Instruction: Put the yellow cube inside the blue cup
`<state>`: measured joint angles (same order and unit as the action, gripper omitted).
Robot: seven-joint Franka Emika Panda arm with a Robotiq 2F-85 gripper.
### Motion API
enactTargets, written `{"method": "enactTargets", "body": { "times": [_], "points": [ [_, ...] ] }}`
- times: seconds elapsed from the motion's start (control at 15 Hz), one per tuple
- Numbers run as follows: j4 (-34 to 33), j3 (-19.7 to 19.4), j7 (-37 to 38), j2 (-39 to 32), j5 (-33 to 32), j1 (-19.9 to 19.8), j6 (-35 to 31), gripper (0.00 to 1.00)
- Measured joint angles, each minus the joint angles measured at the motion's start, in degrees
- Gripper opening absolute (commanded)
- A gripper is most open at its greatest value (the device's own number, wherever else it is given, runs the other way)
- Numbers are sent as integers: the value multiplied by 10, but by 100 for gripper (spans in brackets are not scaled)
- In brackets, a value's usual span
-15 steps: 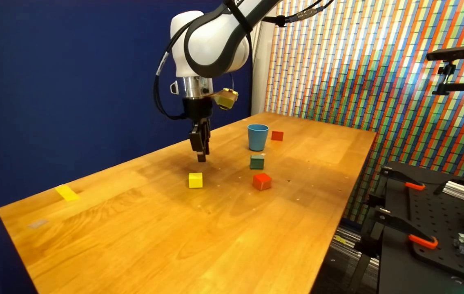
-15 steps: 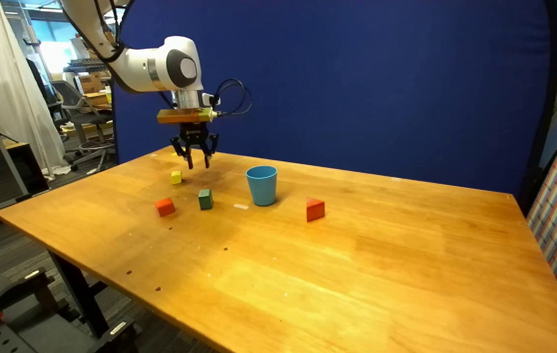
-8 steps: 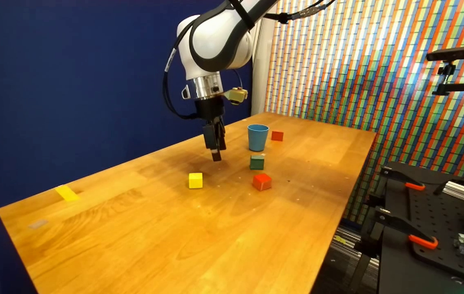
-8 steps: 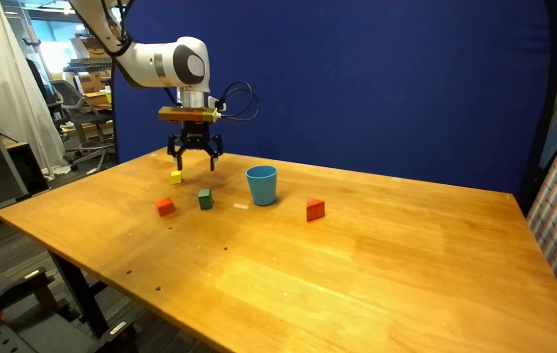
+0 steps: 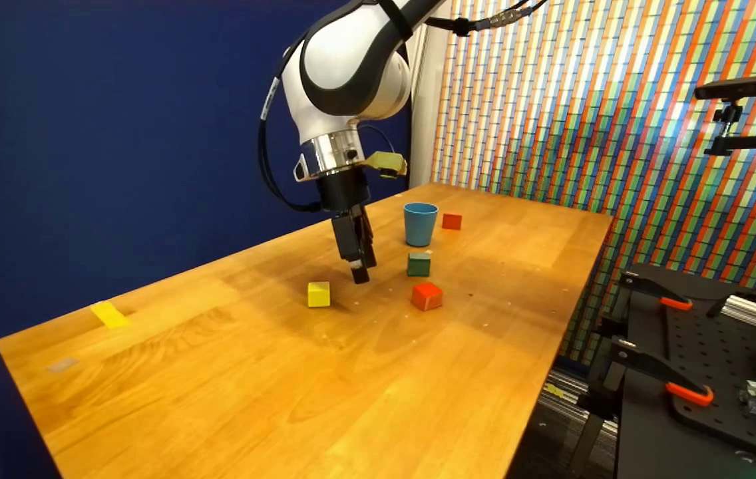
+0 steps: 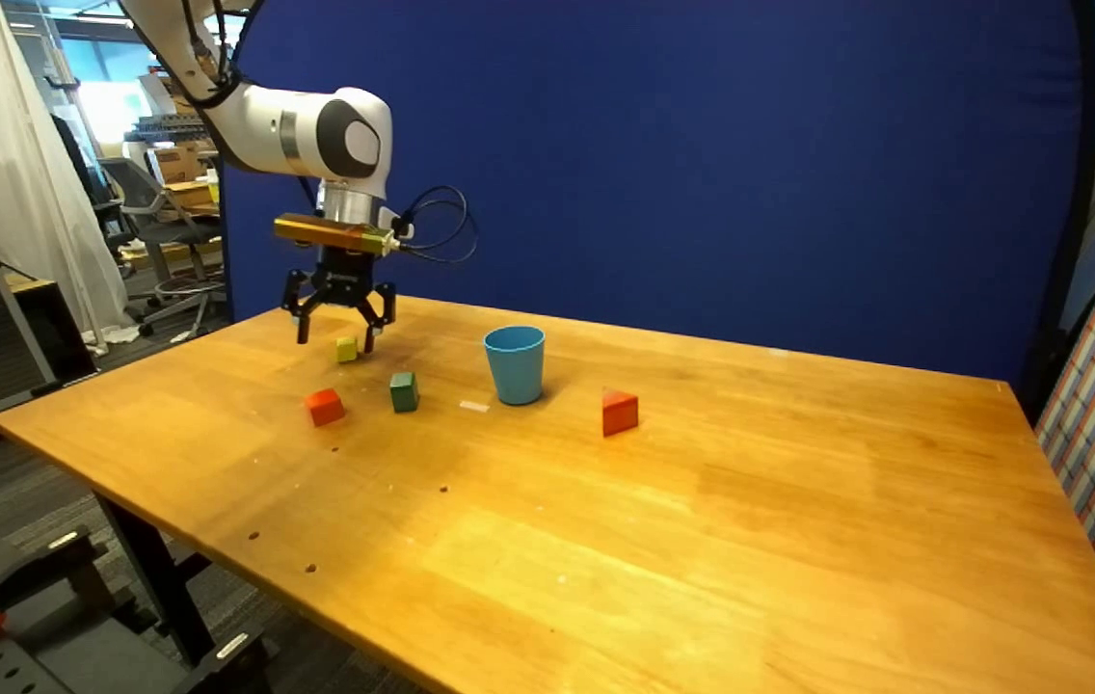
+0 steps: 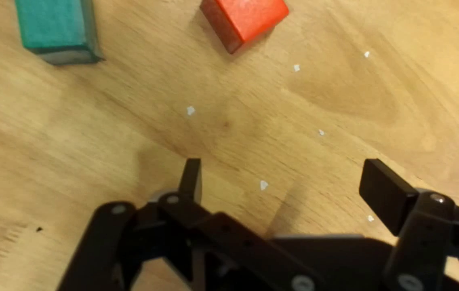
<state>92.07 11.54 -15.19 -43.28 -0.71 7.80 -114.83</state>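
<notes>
The small yellow cube [image 5: 319, 295] rests on the wooden table in both exterior views; it lies outside the wrist view. Toward the cup end of the table, beyond the green block, the light-blue cup [image 6: 516, 366] stands upright, its inside mostly hidden. My gripper [image 5: 363, 269] hangs above the table, tilted, a short way from the cube on the side toward the green block. Wide apart, its fingers [image 7: 387, 194] have only bare wood visible between them in the wrist view. In an exterior view the cube [image 6: 346, 350] appears between the fingertips, but behind them.
A green block [image 7: 53, 24] and a red-orange cube [image 7: 249, 20] sit near the gripper. Past the cup lies a red wedge-shaped piece [image 6: 620, 413]. A flat yellow strip [image 5: 110, 315] is on the table near its corner. A blue partition [image 6: 702, 173] rises behind the table.
The gripper's fingers have spread wider. The arm moved across at about the same height, tilting, toward the red-orange cube's side. Cube and cup have not moved.
</notes>
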Motion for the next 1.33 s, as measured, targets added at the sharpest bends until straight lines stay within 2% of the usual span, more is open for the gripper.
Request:
{"method": "enactTargets", "body": {
  "times": [0.47,0.8,0.87,0.93,1.0,1.33],
  "points": [
    [23,6,-1,-3,-12,36,-133,100],
    [51,6,-3,-12,-42,46,-227,100],
    [55,5,-3,-15,-51,46,-243,75],
    [59,4,-3,-17,-59,47,-254,75],
    [62,3,-3,-18,-65,47,-265,68],
    [66,-9,-2,-15,-95,49,-284,27]
  ]
}}
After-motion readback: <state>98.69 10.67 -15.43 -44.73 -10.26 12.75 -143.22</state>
